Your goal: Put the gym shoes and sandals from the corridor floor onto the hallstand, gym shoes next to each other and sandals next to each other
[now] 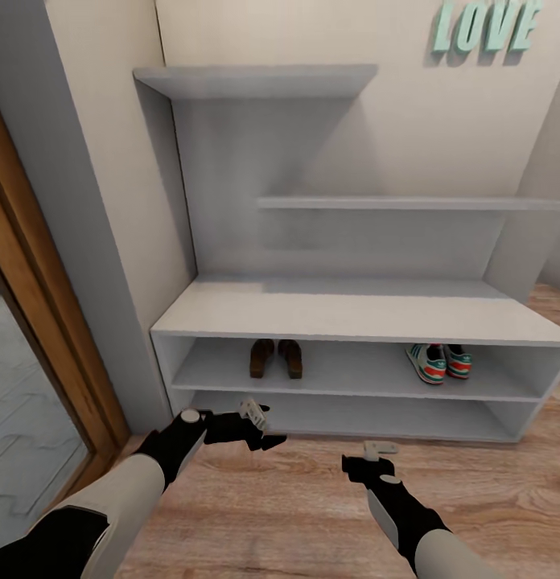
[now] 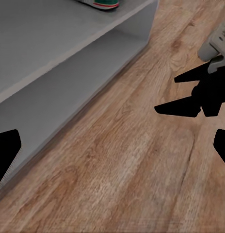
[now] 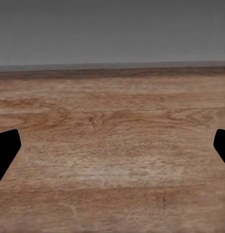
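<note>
Both gym shoes [image 1: 438, 362] sit side by side at the right of the hallstand's [image 1: 352, 318] upper shelf slot, right of frame centre; the two sandals [image 1: 276, 358] stand together on the same shelf, left of centre. Lower in the frame, over the corridor floor [image 1: 312, 498], the left gripper [image 1: 260, 425] and right gripper [image 1: 376, 457] hover spread apart and empty

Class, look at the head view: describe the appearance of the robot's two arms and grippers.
Both arms have pale off-white forearm shells and black wrist sections. The left gripper and right gripper are black with light grey pieces behind the fingers. No cables or markings are visible.
</note>
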Controlling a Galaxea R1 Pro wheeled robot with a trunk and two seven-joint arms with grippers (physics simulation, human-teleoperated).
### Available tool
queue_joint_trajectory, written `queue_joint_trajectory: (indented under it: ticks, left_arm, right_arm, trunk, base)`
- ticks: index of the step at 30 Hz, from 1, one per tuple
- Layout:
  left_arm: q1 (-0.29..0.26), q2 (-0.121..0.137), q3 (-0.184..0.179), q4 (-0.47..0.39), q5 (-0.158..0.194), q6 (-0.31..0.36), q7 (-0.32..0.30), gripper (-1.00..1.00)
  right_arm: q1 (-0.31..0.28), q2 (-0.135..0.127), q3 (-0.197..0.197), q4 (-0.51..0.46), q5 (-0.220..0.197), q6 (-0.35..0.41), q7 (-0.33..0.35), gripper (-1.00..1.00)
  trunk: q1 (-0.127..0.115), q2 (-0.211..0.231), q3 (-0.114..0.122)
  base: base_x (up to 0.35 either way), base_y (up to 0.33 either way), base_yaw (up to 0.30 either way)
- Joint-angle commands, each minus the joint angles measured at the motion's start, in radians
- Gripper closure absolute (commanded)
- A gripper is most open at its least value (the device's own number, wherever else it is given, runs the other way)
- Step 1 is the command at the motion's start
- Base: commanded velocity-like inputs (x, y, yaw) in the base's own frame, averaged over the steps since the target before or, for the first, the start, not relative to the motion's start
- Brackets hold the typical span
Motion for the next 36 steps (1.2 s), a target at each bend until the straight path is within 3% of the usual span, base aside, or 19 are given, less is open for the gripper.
queue_joint_trajectory:
  ticks: [1, 9, 15, 36]
  left_arm:
    - [0.0, 0.0, 0.002, 0.0, -0.011, -0.01, 0.0, -1.0]
    - [0.0, 0.001, 0.002, 0.001, -0.01, -0.01, 0.0, -1.0]
    - [0.0, 0.0, 0.002, 0.002, -0.009, -0.01, 0.001, -1.0]
    - [0.0, 0.0, 0.002, 0.042, -0.011, -0.01, 0.003, -1.0]
  right_arm:
    - [0.0, -0.001, 0.008, 0.003, -0.009, 0.005, -0.007, -1.0]
    - [0.0, 0.0, 0.009, 0.037, -0.005, 0.006, -0.007, -1.0]
    - [0.0, 0.0, 0.01, 0.115, -0.003, 0.006, -0.007, -1.0]
    - [0.0, 0.001, 0.01, 0.178, -0.01, 0.006, -0.006, -1.0]
  trunk:
    - [-0.001, 0.0, 0.003]
    - [-0.004, 0.002, 0.034]
    - [-0.007, 0.003, 0.057]
    - [-0.016, 0.008, 0.13]
  base:
    - [0.0, 0.0, 0.0]
    - [0.0, 0.0, 0.0]
    - [0.0, 0.0, 0.0]
    - [0.0, 0.0, 0.0]
